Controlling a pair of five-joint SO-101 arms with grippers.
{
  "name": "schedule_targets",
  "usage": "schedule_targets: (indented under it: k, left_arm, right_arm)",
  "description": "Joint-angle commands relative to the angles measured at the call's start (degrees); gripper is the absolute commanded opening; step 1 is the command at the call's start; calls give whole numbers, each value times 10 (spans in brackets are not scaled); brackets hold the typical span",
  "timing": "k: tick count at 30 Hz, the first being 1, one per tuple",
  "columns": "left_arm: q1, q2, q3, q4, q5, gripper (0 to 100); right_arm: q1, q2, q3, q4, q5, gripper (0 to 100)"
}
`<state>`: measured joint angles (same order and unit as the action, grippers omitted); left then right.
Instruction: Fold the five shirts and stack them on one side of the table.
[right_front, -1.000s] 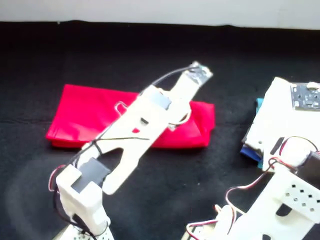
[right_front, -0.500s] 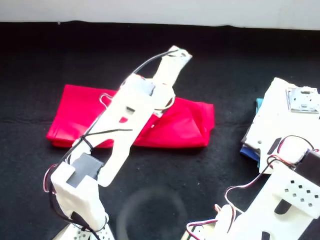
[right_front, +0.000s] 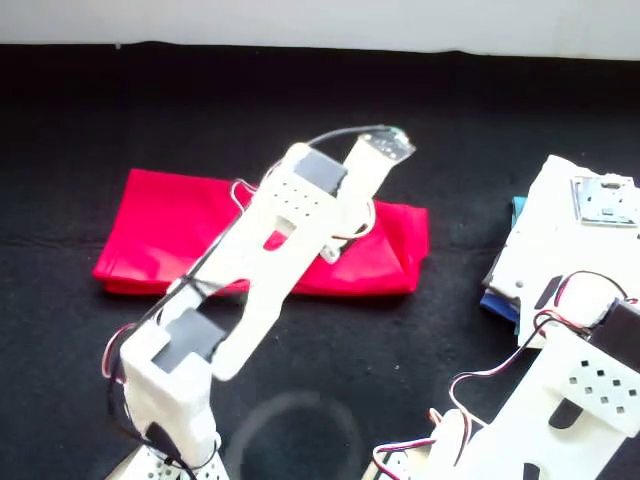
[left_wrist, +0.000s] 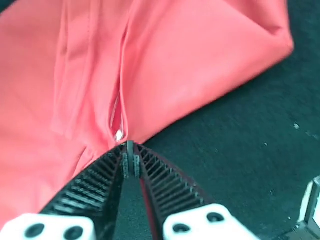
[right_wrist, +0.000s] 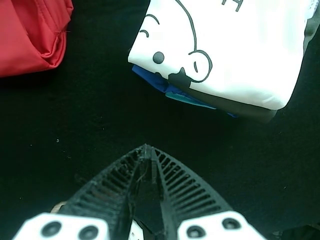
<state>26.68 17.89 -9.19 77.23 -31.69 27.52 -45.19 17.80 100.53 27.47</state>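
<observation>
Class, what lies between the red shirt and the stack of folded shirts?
Only bare black table separates red shirt from stack, as the right wrist view shows.

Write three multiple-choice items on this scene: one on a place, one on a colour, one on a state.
1. The red shirt lies: A on the stack; B apart from it on the table; C on the floor.
2. The stack's top shirt is: A white; B green; C red.
3. The right gripper is: A wide open; B shut on a shirt; C shut, empty.
Answers: 1 B, black table shows between them; 2 A, white with a black drawing; 3 C, its fingertips meet over bare table.
</observation>
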Motion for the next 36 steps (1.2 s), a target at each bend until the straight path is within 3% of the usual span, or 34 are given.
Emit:
schedule_targets:
  k: [1, 7, 12, 17, 29, 36]
  left_arm:
    - [-43, 32, 28, -80, 5, 7]
    - [-83, 69, 5, -87, 6, 7]
    - [-64, 33, -41, -9, 10, 7]
    - [-90, -34, -73, 32, 90, 21]
    - [-386, -76, -77, 84, 104, 210]
    - [-481, 63, -109, 20, 25, 213]
  right_arm:
    - [2, -7, 1, 3, 4, 6]
    - [3, -7, 0, 4, 4, 6]
    - [3, -7, -3, 4, 4, 6]
    - [7, -7, -3, 5, 4, 6]
    - [7, -8, -2, 5, 4, 6]
    - [7, -8, 1, 5, 4, 6]
